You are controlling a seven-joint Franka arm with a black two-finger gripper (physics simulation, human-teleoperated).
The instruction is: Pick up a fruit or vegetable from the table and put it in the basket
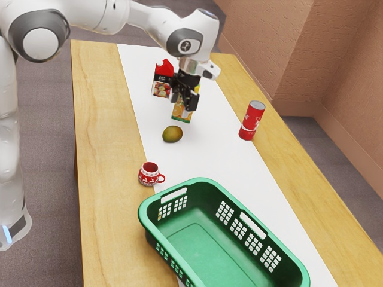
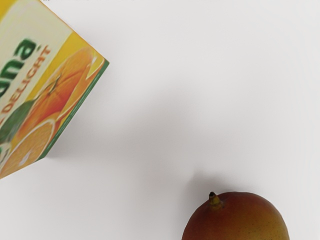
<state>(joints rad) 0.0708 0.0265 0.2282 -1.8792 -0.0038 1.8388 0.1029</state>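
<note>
On the table point(image 1: 108, 155): basket point(image 1: 145, 220) at the near end, mug point(image 1: 148, 176) just behind; mango point(image 1: 172, 134) before the juice box point(image 1: 179, 115) (carton point(image 1: 161, 84) farther back); can point(image 1: 252, 121) toward the exterior view's right edge of the table.

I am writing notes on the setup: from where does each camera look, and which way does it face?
Exterior view: beside the arm, above the table, facing down across it to the basket; arm and pincer show.
Wrist view: on the arm's hand, facing down to the white strip.
Both share the strip, mango and orange-pictured carton.
</note>
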